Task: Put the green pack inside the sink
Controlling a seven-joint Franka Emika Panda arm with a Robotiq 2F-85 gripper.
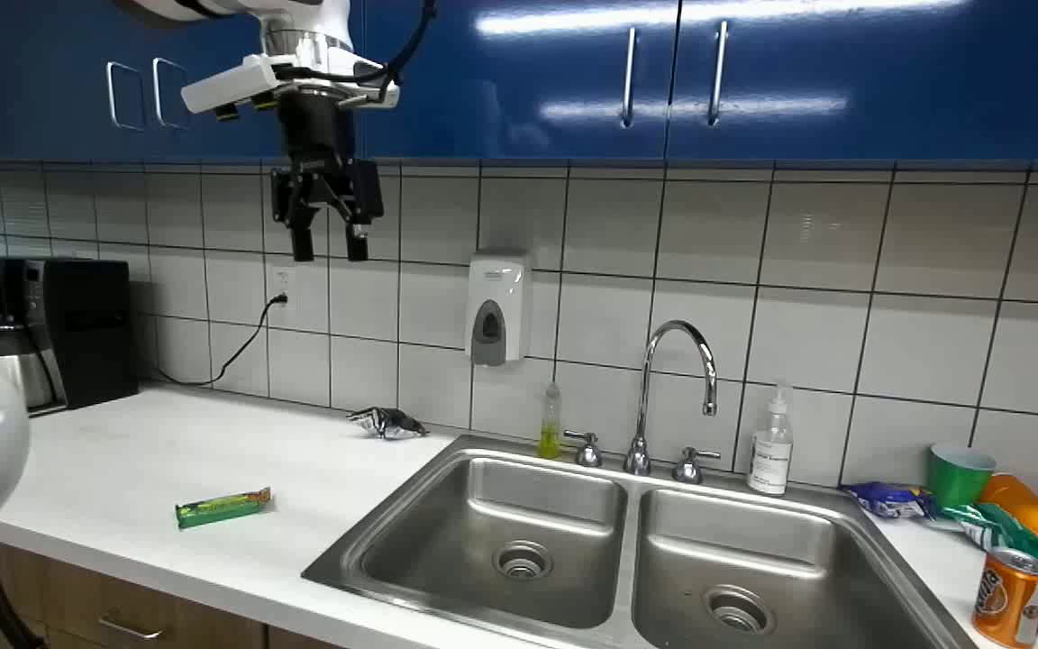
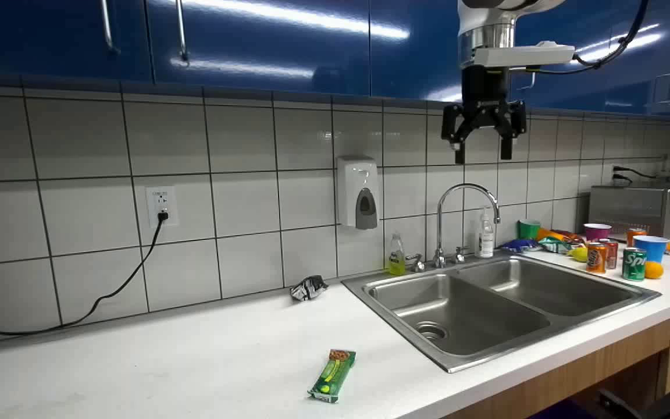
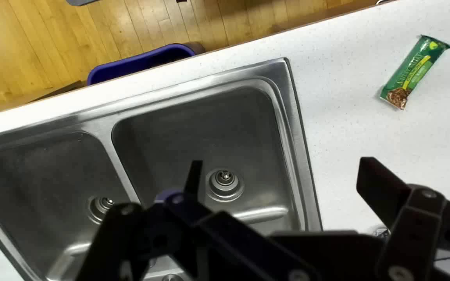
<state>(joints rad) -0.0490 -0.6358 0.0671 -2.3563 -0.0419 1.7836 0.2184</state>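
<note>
The green pack lies flat on the white counter, to one side of the sink; it also shows in an exterior view and at the upper right of the wrist view. The steel double-basin sink is set into the counter and also shows in an exterior view and in the wrist view. No pack lies in its basins. My gripper is high above the counter with its fingers apart and nothing between them, as an exterior view and the wrist view also show.
The curved faucet, a yellow-green soap bottle and a white pump bottle stand behind the basins. A silver wrapper lies near the wall. Cups, cans and packets crowd the far side. Blue cabinets hang close behind the arm.
</note>
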